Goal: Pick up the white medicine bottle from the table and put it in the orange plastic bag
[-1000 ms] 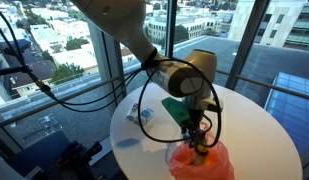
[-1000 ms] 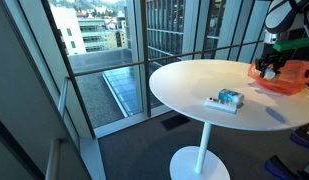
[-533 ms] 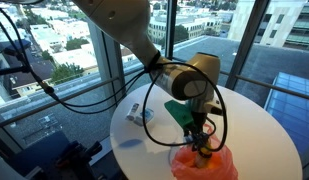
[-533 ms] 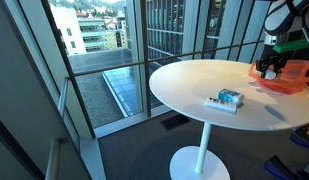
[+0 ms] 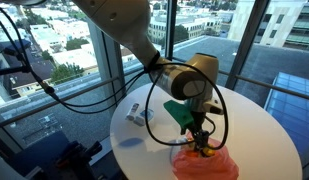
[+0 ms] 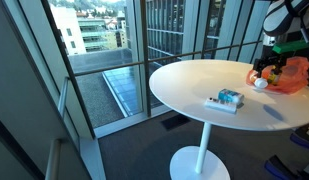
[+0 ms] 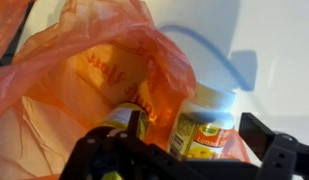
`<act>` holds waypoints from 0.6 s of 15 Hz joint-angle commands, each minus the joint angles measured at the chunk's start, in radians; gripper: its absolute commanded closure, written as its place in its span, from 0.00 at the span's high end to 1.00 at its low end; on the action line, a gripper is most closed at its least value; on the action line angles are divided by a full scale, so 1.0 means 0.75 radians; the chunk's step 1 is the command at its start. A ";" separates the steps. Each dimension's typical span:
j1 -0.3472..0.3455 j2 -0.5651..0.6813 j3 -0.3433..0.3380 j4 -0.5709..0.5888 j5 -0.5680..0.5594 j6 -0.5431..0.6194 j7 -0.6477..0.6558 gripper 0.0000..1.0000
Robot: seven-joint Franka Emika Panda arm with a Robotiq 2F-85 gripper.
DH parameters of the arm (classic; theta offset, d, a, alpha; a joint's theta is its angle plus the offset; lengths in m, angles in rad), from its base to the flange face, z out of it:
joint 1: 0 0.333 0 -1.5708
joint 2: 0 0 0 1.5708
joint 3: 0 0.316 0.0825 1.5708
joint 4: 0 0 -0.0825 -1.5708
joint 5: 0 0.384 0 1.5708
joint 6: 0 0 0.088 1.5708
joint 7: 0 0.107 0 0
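In the wrist view the white medicine bottle [image 7: 206, 122], with a white cap and a yellow-green label, lies at the edge of the orange plastic bag [image 7: 94, 70]. It sits between my gripper's [image 7: 194, 132] two dark fingers, with a gap on each side, so the gripper is open. In an exterior view the gripper [image 5: 199, 140] hangs just above the bag [image 5: 204, 165]. In an exterior view the bottle [image 6: 260, 84] shows as a small white spot beside the bag [image 6: 292, 76], below the gripper [image 6: 266, 68].
A bottle with a yellow label [image 7: 122, 120] lies inside the bag. A flat blue-and-white pack [image 5: 139, 115] [image 6: 226, 100] lies on the round white table [image 5: 249, 125] [image 6: 189, 85]. Glass walls stand close behind the table.
A small white spot, the bottle, has moved down to the bag's edge in an exterior view. The arm has hardly moved.
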 commanded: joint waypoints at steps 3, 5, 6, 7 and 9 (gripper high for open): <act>0.002 -0.049 0.042 0.013 0.011 -0.037 -0.013 1.00; 0.008 -0.056 0.053 0.026 0.017 -0.036 0.000 1.00; 0.013 -0.056 0.054 0.036 0.014 -0.039 0.007 1.00; 0.020 -0.052 0.050 0.049 0.004 -0.036 0.020 1.00; 0.032 -0.042 0.042 0.071 -0.013 -0.028 0.039 1.00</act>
